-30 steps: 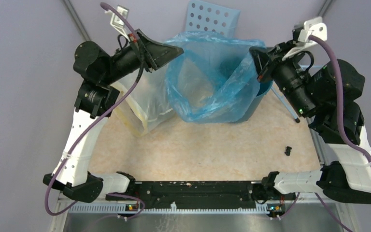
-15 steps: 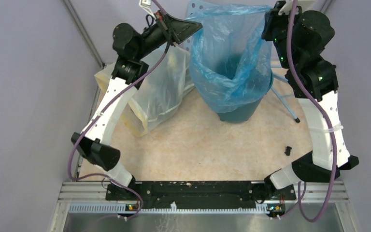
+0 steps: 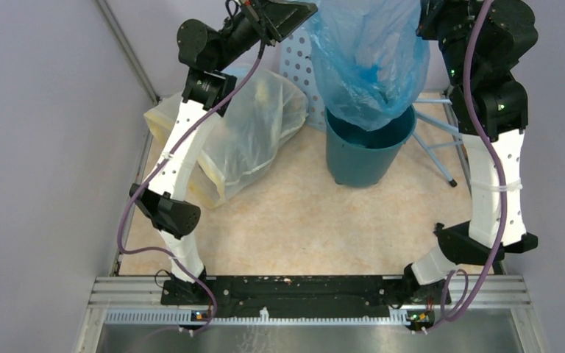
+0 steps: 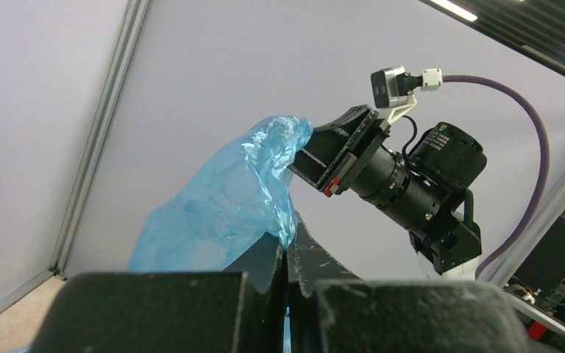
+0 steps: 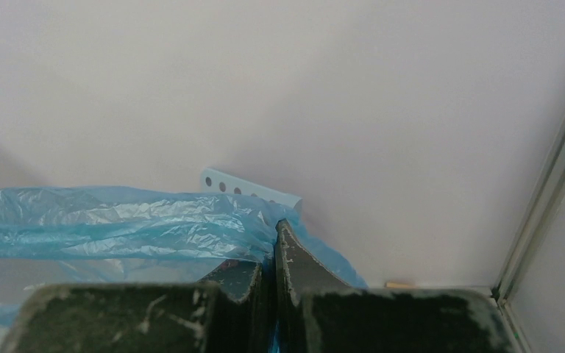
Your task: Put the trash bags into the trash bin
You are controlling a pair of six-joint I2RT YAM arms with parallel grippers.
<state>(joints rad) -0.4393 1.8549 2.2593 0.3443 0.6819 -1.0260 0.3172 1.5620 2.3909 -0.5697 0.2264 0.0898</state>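
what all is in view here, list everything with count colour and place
thin crinkly translucent light-blue plastic bag: 1, light blue, held up between both grippers, lower end at the bin's mouth
round dark-teal plastic bin: 1, dark teal, far centre of the table, under that bag
large whitish translucent bag: 1, whitish with yellowish edges, left of the bin
perforated panel: 1, pale blue, behind, between the two bags
thin rods: several, pale blue, right of the bin
table: 1, beige speckled
left gripper: 1, black, shut on the light-blue bag
right gripper: 1, black, shut on the light-blue bag
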